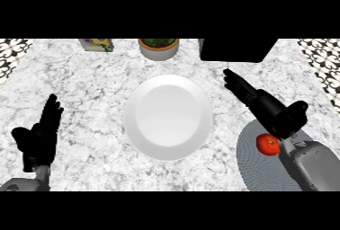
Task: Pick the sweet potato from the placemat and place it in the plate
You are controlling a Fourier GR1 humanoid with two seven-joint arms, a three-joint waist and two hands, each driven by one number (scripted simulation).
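Near the right front corner of the worktop (93,90) lies a round grey placemat (256,170). On the placemat's left part sits the tomato (268,144). It looks small, round and red. Nothing holds it.

Just beside the tomato, on its far side, is the right hand (269,108). Its grey arm comes in over the placemat. Its fingers (239,87) are straight and close together, and they point away toward the far edge. They hold nothing. The fingertips are past the placemat, over the bare worktop next to the plate's right side.

At the middle of the worktop is a big white plate (168,117). It has nothing on it. It sits to the left of the placemat, with a small strip of worktop between them.

By the left edge is the left hand (40,139). It is open, with its fingers straight and pointing up. It holds nothing.

Along the far edge stand a small box (97,44), a pot with a green plant (158,48) and a black block (238,49).
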